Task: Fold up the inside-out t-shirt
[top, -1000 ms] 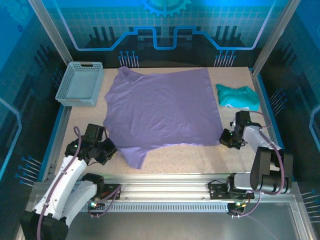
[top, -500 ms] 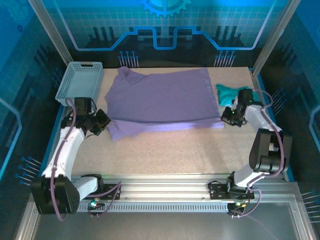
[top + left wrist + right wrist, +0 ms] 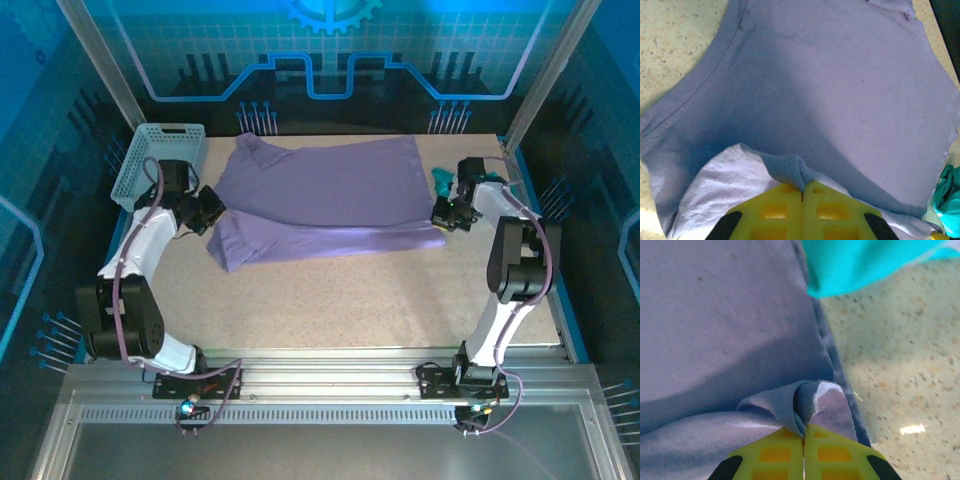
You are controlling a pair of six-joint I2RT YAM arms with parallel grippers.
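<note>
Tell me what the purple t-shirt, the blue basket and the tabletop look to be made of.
The t-shirt: thin soft knit fabric, matte; it drapes and bunches, likely cotton jersey. The basket: rigid moulded plastic, judging by its lattice walls. The tabletop: hard speckled beige surface, slightly glossy where light glints; perhaps stone-look laminate.

Near half of table [image 3: 350, 300] lies bare — basket [image 3: 160, 166] blocks far-left corner, teal garment [image 3: 870, 260] seemingly far right.
</note>
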